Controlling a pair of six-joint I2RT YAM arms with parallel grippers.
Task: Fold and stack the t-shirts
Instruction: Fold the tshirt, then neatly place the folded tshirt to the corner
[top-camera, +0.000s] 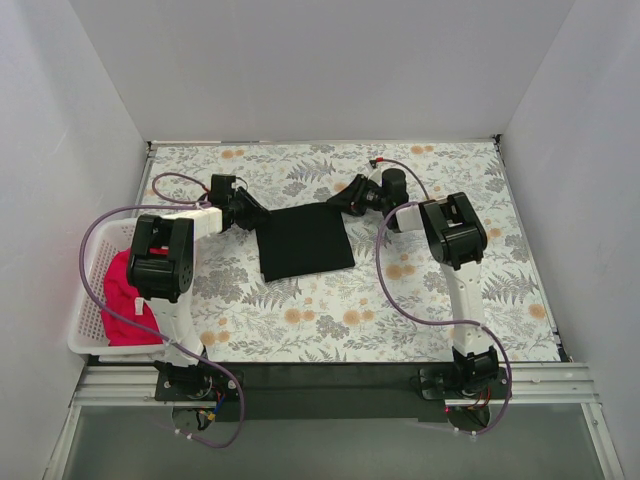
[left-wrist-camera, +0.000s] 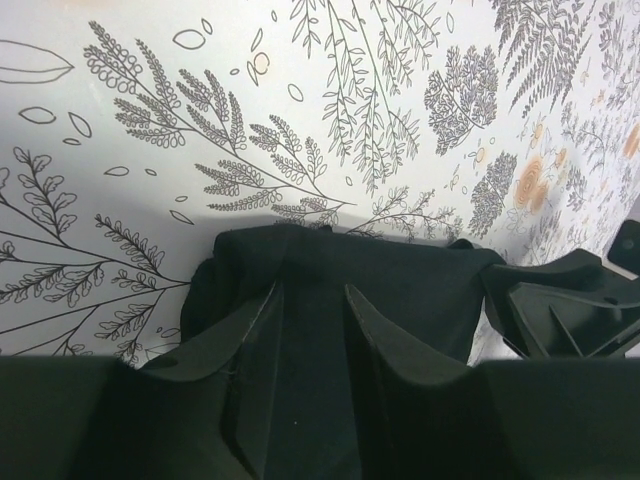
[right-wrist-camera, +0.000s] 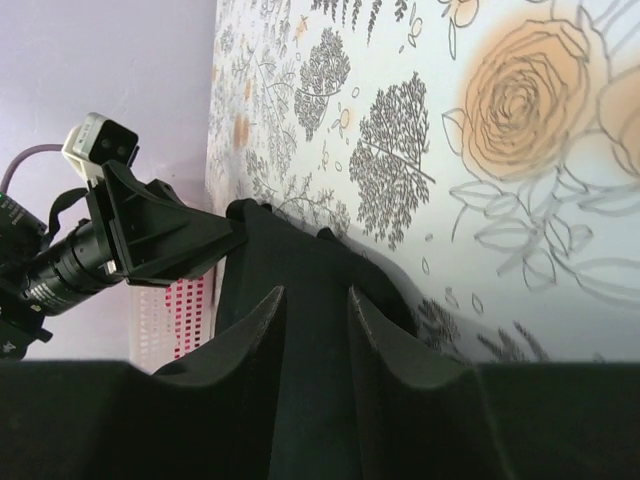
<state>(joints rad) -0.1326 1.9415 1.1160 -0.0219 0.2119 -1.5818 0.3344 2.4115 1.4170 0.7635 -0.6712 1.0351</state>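
Note:
The black t-shirt (top-camera: 305, 242) lies folded into a rough square on the floral table at mid-centre. My left gripper (top-camera: 252, 215) is at its far left corner and my right gripper (top-camera: 335, 203) at its far right corner. In the left wrist view the fingers (left-wrist-camera: 312, 290) stand narrowly apart with black cloth (left-wrist-camera: 400, 280) bunched between them. The right wrist view shows the same: the gripper (right-wrist-camera: 317, 292) is part open over the black cloth (right-wrist-camera: 290, 250). The red-pink t-shirt (top-camera: 122, 295) lies crumpled in the basket at the left.
The white lattice basket (top-camera: 85, 335) stands at the table's left edge, beside the left arm's base; it also shows in the right wrist view (right-wrist-camera: 170, 315). White walls enclose the table on three sides. Purple cables loop by both arms.

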